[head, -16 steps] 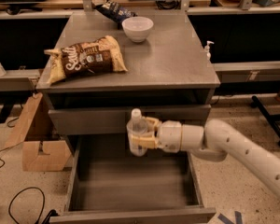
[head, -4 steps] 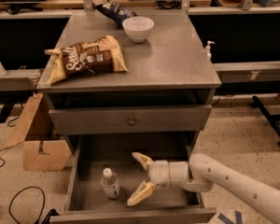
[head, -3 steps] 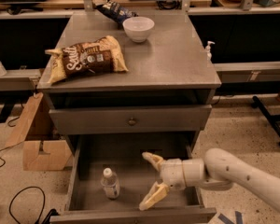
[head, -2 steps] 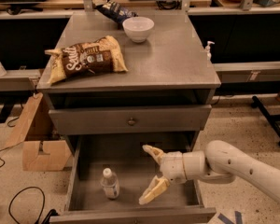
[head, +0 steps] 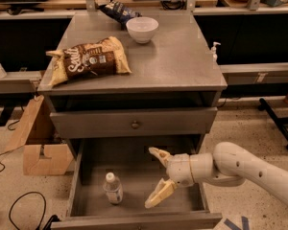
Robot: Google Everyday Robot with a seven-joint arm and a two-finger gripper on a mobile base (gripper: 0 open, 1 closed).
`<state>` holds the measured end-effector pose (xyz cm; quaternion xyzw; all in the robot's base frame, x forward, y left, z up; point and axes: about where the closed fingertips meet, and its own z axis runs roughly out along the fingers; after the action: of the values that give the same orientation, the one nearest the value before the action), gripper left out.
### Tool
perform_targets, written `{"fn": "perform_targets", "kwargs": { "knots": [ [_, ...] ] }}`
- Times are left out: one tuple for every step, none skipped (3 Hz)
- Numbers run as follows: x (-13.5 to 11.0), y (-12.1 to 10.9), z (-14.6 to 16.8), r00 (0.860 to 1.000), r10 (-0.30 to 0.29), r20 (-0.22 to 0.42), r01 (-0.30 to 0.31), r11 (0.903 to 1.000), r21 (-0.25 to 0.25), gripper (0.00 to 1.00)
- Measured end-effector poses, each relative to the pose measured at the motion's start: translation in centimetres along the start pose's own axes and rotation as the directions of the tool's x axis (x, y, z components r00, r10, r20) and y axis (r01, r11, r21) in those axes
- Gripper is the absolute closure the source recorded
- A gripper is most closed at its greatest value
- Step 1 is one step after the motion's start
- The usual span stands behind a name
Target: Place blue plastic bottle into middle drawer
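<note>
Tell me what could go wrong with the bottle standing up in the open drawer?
The blue plastic bottle stands upright on the floor of the middle drawer, so it might topple if the drawer gets pushed shut. The gripper hangs open inside the drawer beside the bottle; a sideways swing could knock it over.

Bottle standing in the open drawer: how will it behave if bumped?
Likely tippy: the blue plastic bottle stands upright on a narrow base on the middle drawer floor, touching no wall. Probably light, being thin clear plastic. Once down, its round body would likely roll. The gripper hangs open beside it, not touching.
</note>
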<state>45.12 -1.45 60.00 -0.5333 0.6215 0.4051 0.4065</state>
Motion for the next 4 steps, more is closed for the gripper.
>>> {"fn": "perform_targets", "kwargs": {
  "knots": [
    [-2.0, -1.1, -7.3, 0.995, -0.002, -0.101, 0.008, 0.9981, 0.061, 0.00],
    [-6.5, -1.5, -14.8, 0.976, -0.052, -0.213, 0.075, 0.9919, 0.102, 0.00],
    [-13.8, -2.8, -24.5, 0.948, -0.109, -0.299, 0.187, 0.9504, 0.248, 0.00],
    [-19.5, -3.8, -29.1, 0.927, -0.168, -0.336, 0.296, 0.8780, 0.376, 0.00]
  ]
}}
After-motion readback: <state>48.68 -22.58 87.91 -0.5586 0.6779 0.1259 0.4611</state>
